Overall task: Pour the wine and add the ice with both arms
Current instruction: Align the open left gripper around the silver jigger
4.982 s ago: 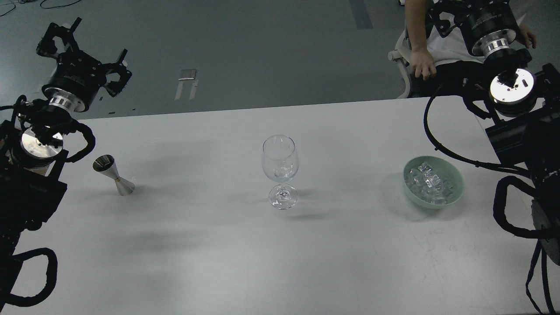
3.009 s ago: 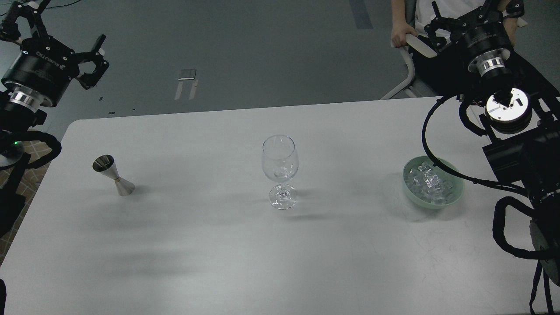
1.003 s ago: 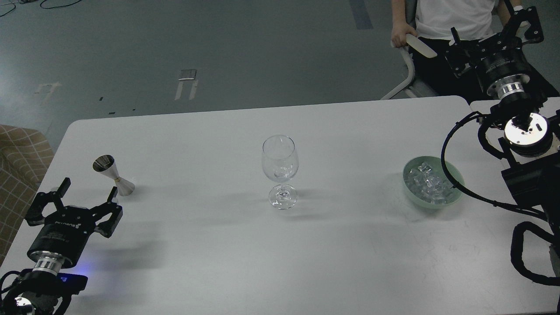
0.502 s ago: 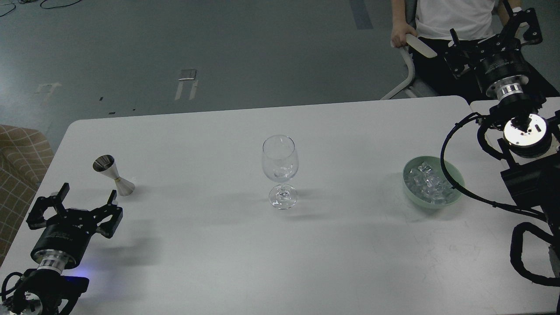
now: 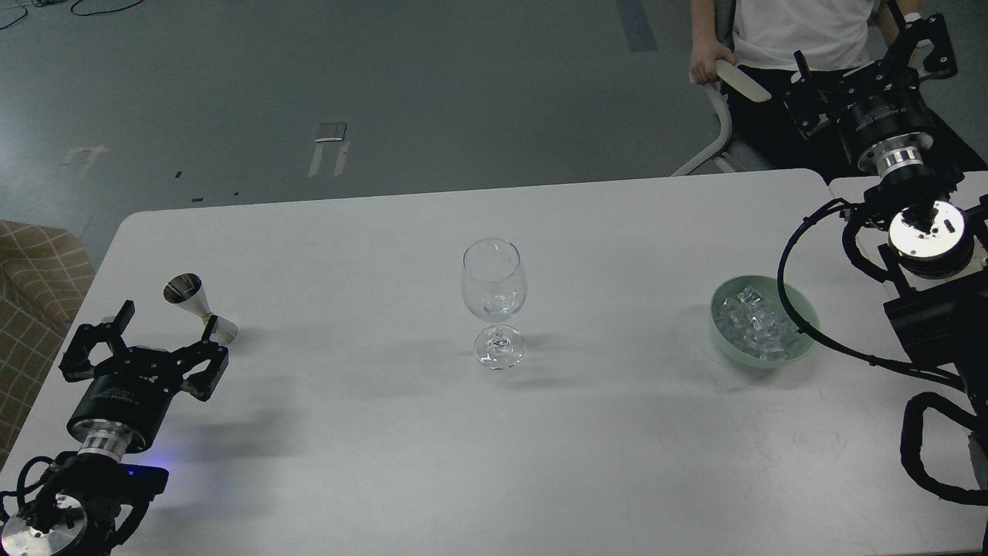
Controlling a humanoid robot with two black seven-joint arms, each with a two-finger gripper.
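Shiny metal jigger, clear glass goblet, matt white table.

Table white, floor grey-green; bowl pale green, holding clear glassy ice. Wine glass colourless — jigger silver metal. Both arms black with silver rings; tan checked fabric at left edge.

Jigger left, glass centre, bowl right.

Clear ice cubes heaped in the green bowl, table's right.
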